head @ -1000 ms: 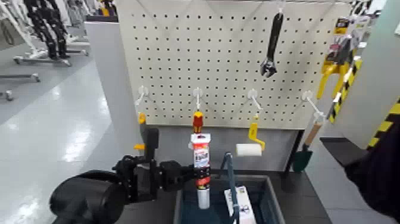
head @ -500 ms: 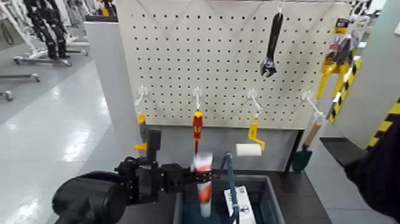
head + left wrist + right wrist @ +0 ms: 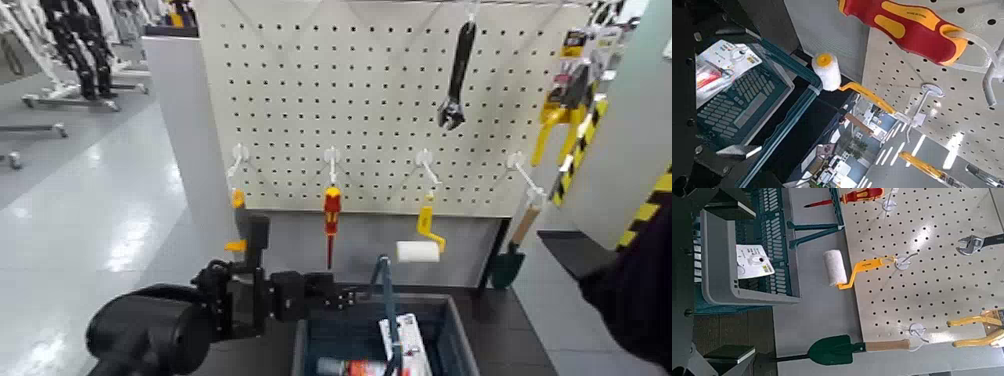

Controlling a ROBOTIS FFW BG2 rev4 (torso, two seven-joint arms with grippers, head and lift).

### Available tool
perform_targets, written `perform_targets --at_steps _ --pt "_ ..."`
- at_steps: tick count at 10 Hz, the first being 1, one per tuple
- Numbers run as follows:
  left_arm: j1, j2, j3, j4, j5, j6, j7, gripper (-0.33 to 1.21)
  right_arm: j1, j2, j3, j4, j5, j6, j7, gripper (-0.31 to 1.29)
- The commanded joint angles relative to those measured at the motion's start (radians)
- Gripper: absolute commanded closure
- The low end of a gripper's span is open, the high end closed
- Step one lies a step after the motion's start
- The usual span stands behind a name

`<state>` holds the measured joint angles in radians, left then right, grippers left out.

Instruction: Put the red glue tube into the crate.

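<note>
The red glue tube lies flat on the floor of the crate, next to a white box. My left gripper hangs over the crate's near-left rim, open, with nothing between its fingers. The crate's handle bar stands just to the right of the fingertips. The left wrist view looks down into the crate, where the red glue tube shows as a red patch beside the white box. My right arm is a dark mass at the right edge of the head view, and its gripper is out of view.
On the pegboard hang a red-and-yellow screwdriver, a small paint roller, a black wrench, a trowel and yellow clamps. A yellow-and-black striped post stands at the right.
The left gripper has opened. The red glue tube, held upright over the crate a second ago, slid down and now lies inside it. The arm has hardly moved.
</note>
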<state>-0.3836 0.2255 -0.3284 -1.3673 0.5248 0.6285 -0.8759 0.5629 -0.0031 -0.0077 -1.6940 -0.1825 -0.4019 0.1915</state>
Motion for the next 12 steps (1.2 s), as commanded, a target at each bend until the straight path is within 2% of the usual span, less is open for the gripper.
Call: perform_targets --at_steps 1,3,5,6,8,9,10,12 --pt "0.000 0.000 0.002 -0.004 0.000 0.000 -0.002 -0.17 0.000 0.135 0.000 -0.001 0.000 0.000 0.000 0.11" --pt "0.011 -0.002 0.012 -0.038 -0.034 -0.019 0.002 -0.16 0.002 0.135 -0.002 -0.001 0.000 -0.001 0.000 0.11" --pt "0.111 0.012 0.071 -0.268 -0.243 -0.010 0.083 -0.16 0.005 0.138 -0.005 -0.001 -0.003 -0.008 -0.001 0.11" --pt "0.201 0.008 0.117 -0.389 -0.365 -0.026 0.147 -0.16 0.006 0.141 -0.008 0.001 -0.006 -0.009 -0.001 0.11" --pt "0.408 -0.032 0.224 -0.547 -0.457 -0.102 0.325 -0.16 0.011 0.143 -0.011 0.011 -0.023 -0.023 -0.007 0.11" --pt "0.500 -0.037 0.233 -0.618 -0.509 -0.162 0.436 -0.16 0.015 0.143 -0.011 0.011 -0.023 -0.025 -0.018 0.11" --pt "0.585 -0.032 0.229 -0.641 -0.511 -0.227 0.529 -0.15 0.021 0.143 -0.011 0.011 -0.023 -0.026 -0.032 0.11" --pt "0.721 -0.020 0.203 -0.632 -0.517 -0.474 0.735 -0.10 0.031 0.141 -0.011 0.008 -0.023 -0.032 -0.050 0.10"
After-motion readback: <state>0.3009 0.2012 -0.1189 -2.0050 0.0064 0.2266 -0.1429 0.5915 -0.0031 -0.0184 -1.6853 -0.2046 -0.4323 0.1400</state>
